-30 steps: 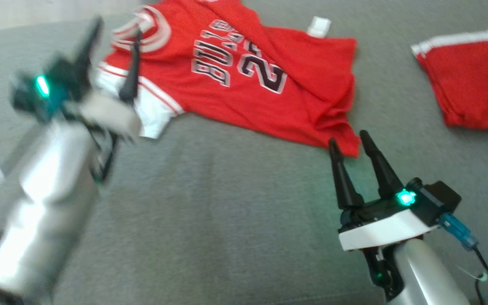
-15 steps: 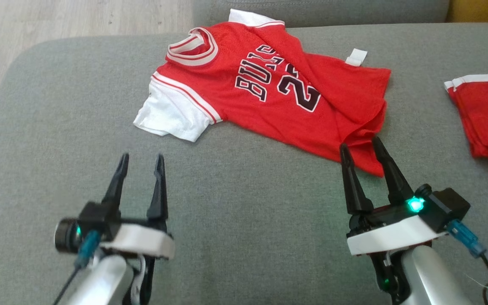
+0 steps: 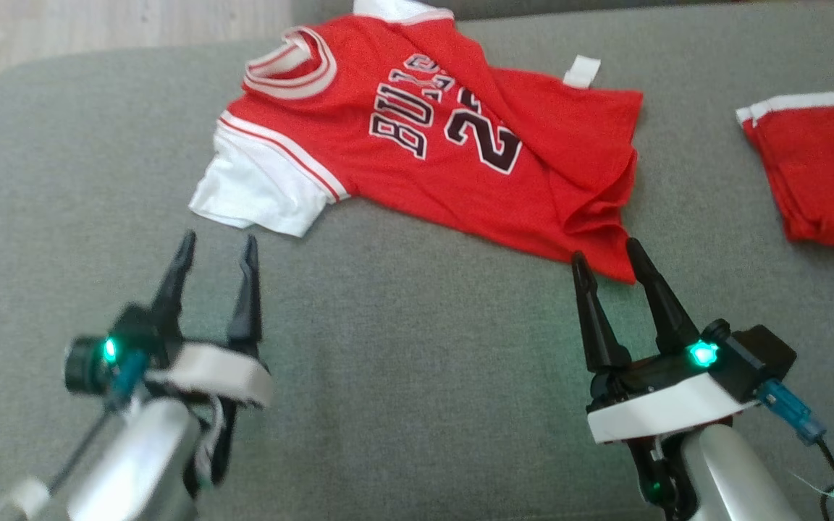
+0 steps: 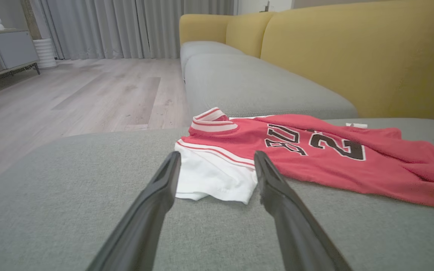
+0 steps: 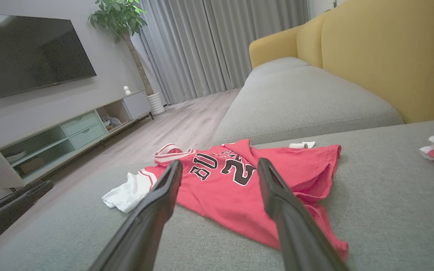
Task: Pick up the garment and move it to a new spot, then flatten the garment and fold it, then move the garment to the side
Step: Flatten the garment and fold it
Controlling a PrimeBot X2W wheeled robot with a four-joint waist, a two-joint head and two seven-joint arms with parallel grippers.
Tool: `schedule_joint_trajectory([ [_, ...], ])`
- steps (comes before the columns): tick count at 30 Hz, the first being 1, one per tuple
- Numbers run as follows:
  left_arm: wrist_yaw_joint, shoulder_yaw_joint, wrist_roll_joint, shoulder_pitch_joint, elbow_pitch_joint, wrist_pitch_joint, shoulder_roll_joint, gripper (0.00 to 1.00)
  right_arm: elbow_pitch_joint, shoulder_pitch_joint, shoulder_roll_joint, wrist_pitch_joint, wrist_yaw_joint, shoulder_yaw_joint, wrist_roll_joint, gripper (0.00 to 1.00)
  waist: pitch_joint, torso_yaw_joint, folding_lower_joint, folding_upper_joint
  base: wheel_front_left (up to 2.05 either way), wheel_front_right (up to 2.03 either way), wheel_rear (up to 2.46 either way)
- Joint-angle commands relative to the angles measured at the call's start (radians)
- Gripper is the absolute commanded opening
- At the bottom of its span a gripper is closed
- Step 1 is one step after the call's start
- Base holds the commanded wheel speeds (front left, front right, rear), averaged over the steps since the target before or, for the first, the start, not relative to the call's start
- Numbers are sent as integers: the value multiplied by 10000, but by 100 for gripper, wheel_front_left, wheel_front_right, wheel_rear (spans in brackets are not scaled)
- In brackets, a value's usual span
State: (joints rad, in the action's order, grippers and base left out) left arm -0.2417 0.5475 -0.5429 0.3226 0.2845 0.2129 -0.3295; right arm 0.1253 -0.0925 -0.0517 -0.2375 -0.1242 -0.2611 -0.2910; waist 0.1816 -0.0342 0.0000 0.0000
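The red mesh basketball jersey [image 3: 460,166] with dark lettering lies spread but rumpled on the grey fabric sofa seat [image 3: 402,376], across the upper middle of the head view; its white-trimmed collar sits toward the upper left, and its creased hem toward the right of centre. We see its white short sleeve [image 3: 258,192] at the left end of the cloth, and a small white tag [image 3: 580,71] at its upper edge.

The left gripper [image 3: 218,239], at the lower left of the head view, has its two dark fingers spread wide and holds nothing; its tips sit just below the white sleeve, apart from it. In the left wrist view the same gripper [image 4: 217,154] frames that sleeve between its fingers, with the jersey [image 4: 333,158] stretching away to the right.

The right gripper [image 3: 605,250], at the lower right of the head view, is likewise wide open and empty; its tips lie at the jersey's lower hem corner, and we cannot tell whether they touch the cloth. In the right wrist view its fingers [image 5: 220,162] point across the jersey [image 5: 232,184].

A second red garment with white trim [image 3: 815,174] lies at the right edge of the head view, well apart; a yellow upholstered backrest [image 4: 352,56] and a pale wooden floor [image 4: 70,98] fill the upper part of the left wrist view.
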Motion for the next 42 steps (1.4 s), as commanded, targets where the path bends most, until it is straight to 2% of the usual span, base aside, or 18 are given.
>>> schedule_joint_trajectory([
  [1,114,-443,102,744,3,-168,-348,100,-383,-330,15,-42,-65,-256,-96,100,338,-153,0,0,0,0,0],
  [7,615,-334,89,2230,1677,-1195,-595,100,-421,-562,15,-94,-65,-352,-72,100,1169,-425,0,0,0,0,0],
  [13,637,-565,53,3459,3497,-1653,-847,100,-378,-828,15,-159,-65,-492,-150,100,1725,-749,0,0,0,0,0],
  [19,858,-487,63,4232,4997,-2046,-936,100,-285,-942,15,-208,-65,-563,-217,100,1947,-946,0,0,0,0,0],
  [23,1178,-372,-30,4479,5644,-2314,-834,100,-227,-988,15,-227,-65,-568,-274,100,1972,-993,0,0,0,0,0],
  [24,1298,-315,-60,4493,5797,-2436,-790,93,-203,-994,15,-230,-65,-570,-283,100,1959,-993,0,0,0,0,0],
  [25,1417,-265,-90,4506,5917,-2518,-739,28,-178,-999,15,-233,-65,-570,-295,100,1941,-987,0,0,0,0,0],
  [26,1528,-216,-113,4510,6000,-2559,-686,0,-154,-1005,15,-235,-65,-575,-309,100,1918,-978,0,0,0,0,0],
  [33,1921,-461,-527,4461,6004,-1753,-360,0,-106,-1032,15,-240,-65,-511,-321,100,1680,-791,0,0,0,0,0],
  [38,2011,-612,-621,4269,5732,-821,-366,0,-32,-949,15,-241,-65,-499,-261,100,1234,-447,0,0,0,0,0],
  [42,2099,-671,-758,3780,5249,-483,-439,0,62,-782,15,-241,-65,-538,-253,100,743,-154,0,0,0,0,0],
])
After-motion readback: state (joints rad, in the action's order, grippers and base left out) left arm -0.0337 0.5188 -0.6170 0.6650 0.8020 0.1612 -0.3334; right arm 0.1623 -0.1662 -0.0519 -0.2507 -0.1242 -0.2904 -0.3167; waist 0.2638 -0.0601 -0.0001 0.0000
